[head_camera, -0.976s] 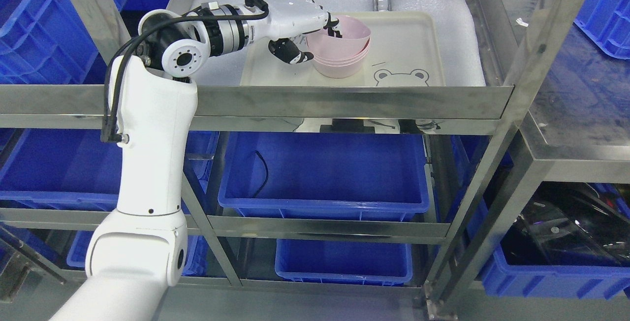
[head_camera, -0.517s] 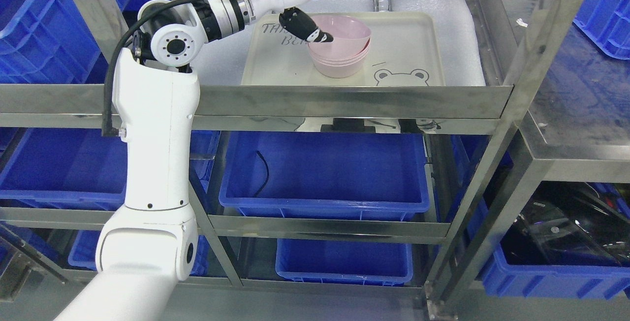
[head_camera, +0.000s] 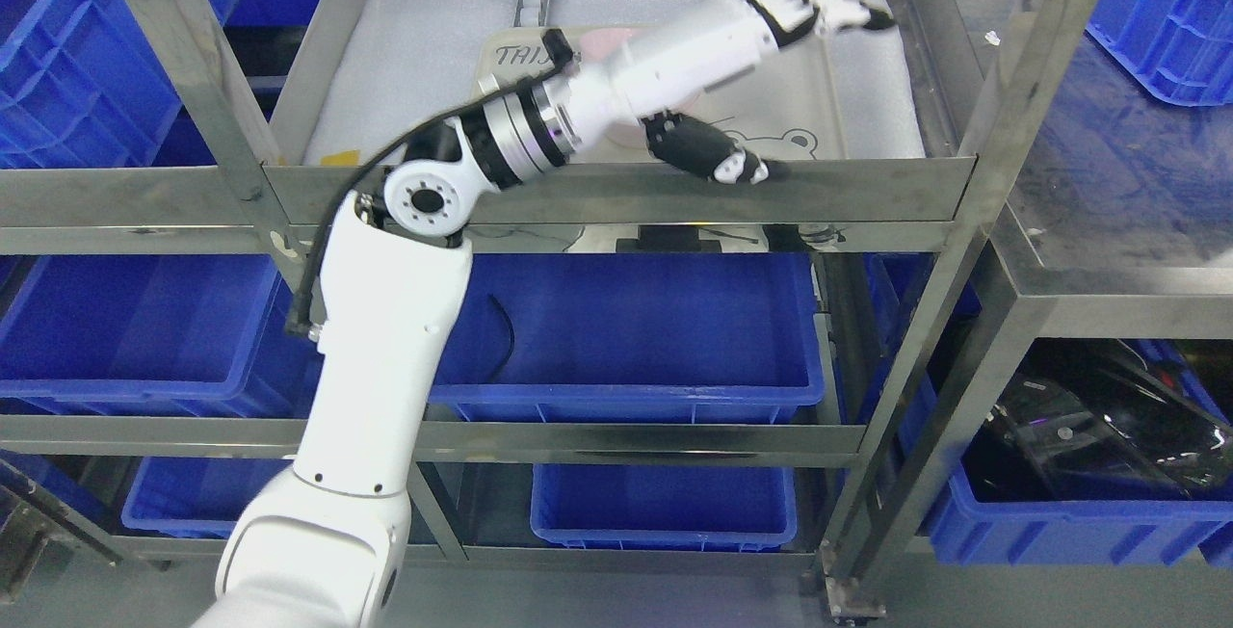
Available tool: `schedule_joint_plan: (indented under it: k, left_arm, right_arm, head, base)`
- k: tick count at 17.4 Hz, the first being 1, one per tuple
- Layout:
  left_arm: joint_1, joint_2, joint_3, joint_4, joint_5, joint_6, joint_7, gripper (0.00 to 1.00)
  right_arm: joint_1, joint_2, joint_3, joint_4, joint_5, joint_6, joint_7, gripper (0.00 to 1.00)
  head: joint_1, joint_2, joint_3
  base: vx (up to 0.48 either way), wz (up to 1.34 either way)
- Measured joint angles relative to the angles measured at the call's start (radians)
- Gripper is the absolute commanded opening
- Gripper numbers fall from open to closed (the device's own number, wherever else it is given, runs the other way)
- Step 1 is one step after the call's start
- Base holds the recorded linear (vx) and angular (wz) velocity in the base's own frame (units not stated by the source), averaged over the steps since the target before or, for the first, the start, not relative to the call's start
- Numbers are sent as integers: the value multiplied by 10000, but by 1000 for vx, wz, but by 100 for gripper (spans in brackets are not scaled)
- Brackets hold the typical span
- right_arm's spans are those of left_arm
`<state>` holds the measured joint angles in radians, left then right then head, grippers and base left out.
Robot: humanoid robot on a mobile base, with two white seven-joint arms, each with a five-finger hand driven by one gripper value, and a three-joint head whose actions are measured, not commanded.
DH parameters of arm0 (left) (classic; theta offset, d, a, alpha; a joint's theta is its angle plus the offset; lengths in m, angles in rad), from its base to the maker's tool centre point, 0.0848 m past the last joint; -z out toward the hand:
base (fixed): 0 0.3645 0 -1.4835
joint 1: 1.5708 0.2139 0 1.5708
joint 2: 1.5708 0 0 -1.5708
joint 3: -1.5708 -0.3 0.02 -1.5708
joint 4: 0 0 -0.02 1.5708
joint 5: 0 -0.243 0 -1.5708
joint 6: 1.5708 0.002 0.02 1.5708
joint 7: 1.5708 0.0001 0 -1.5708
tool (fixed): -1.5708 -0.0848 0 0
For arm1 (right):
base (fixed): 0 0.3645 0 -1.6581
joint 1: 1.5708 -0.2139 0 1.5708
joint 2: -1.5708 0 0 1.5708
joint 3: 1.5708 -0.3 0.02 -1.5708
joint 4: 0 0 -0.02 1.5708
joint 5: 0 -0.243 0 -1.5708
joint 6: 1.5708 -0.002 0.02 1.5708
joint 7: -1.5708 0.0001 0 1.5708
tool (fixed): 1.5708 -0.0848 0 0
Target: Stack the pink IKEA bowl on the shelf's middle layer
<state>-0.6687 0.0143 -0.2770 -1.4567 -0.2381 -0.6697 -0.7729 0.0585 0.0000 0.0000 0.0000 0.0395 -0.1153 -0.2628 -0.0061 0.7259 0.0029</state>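
Raised off the pink bowls, left hand spreads its fingers wide, empty.

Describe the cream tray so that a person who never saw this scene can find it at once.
Start at the steel shelf rack in the middle of the picture and look at its upper level, lined with white foam. The cream plastic tray lies flat there, partly hidden by the robot's white left arm and open left hand. Unlike the blue plastic bins below, it is pale and shows a bear drawing.
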Motion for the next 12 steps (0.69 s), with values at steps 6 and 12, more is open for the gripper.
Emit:
schedule_joint_plan:
  k: [6,12]
  left_arm:
    - [3105,-59,-978,-288,130,-1025,26,90]
    - [6201,-97,-529,47,165,-1149,816,93]
  right_arm:
    - [-2,0,0,0,-1,0,0,100]
    - [-3,0,0,0,-3,-2,0,100]
  head:
    - [0,0,0]
    - [0,-1,0]
  base:
    - [11,38]
    - [6,-9]
